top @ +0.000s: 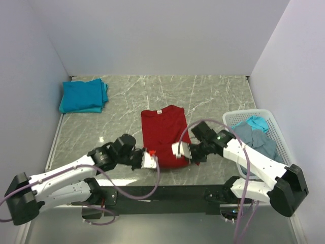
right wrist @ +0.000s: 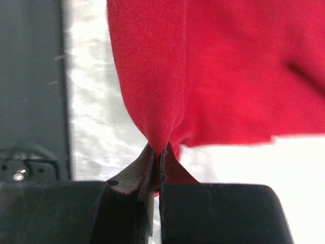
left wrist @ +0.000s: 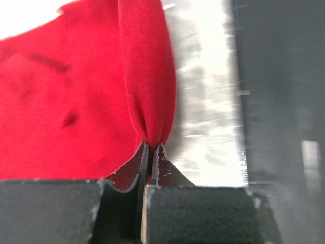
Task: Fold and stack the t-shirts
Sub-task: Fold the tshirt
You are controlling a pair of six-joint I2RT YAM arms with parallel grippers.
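A bright red t-shirt [top: 163, 134] lies in the middle of the marble table, its sides folded in. My left gripper [top: 151, 153] is shut on the shirt's near left corner, and the wrist view shows red cloth [left wrist: 147, 86] pinched between the jaws [left wrist: 151, 146]. My right gripper [top: 180, 149] is shut on the near right corner, where the red cloth [right wrist: 152, 76] bunches into its jaws [right wrist: 161, 149]. A folded pile of teal t-shirts [top: 83, 96] sits at the far left. A grey-blue t-shirt [top: 254, 140] and a teal one [top: 257, 122] lie crumpled in the basket.
The white lattice basket [top: 274, 127] stands at the right edge of the table. White walls close in the left, back and right. A black rail [top: 167, 192] runs along the near edge between the arm bases.
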